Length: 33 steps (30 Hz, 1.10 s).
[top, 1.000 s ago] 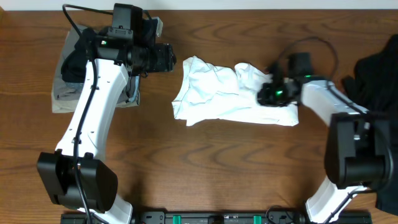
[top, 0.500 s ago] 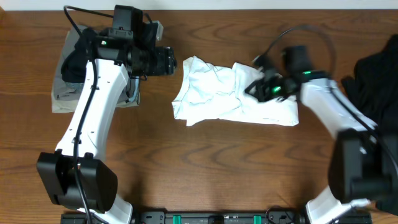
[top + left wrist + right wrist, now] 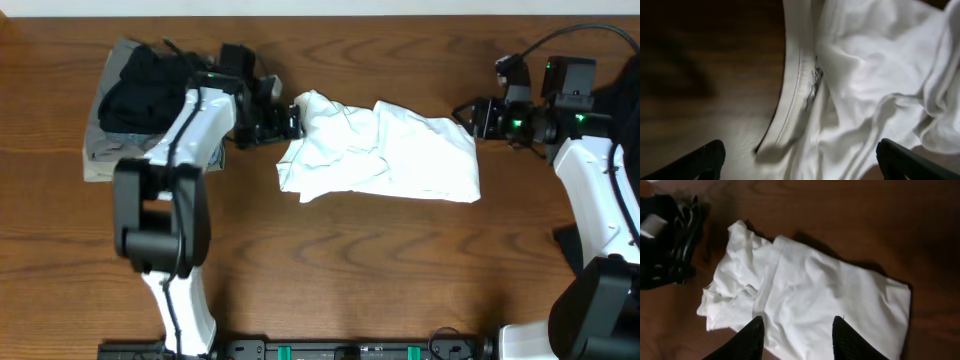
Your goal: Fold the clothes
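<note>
crumpled white t-shirt [image 3: 385, 155] at centre of worktop [image 3: 350, 260]. left claw [image 3: 290, 125] spread open at its left edge, holding nothing. right claw [image 3: 465, 113] likewise open and empty, near its upper right corner. dark garments [image 3: 130, 95] heaped far left.

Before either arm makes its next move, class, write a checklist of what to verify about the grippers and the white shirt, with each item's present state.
1. Left gripper open: ok.
2. Right gripper open and empty: ok.
3. White T-shirt spread flat: not ok, crumpled.
4. Shirt's seamed edge lined up in the left gripper's opening: ok.
5. Which side of the shirt faces up: cannot tell.
6. Black garment apart from the shirt: ok.
</note>
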### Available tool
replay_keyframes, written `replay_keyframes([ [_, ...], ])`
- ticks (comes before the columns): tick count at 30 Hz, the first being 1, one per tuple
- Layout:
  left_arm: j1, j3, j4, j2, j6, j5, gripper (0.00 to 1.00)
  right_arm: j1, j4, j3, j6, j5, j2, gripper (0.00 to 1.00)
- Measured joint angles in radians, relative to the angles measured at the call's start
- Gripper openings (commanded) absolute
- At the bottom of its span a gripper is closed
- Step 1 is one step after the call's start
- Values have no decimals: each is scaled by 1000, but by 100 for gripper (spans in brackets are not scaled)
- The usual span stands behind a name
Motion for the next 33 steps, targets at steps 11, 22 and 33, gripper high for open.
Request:
replay_keyframes([
  [11, -8, 3, 75, 89, -13, 156, 99, 0, -30, 0, -1, 6, 0, 42],
  [22, -128, 30, 96, 159, -12, 257, 46, 0, -32, 0, -1, 15, 0, 42],
  [33, -85, 19, -18, 156, -14, 216, 10, 0, -38, 0, -1, 18, 0, 42],
])
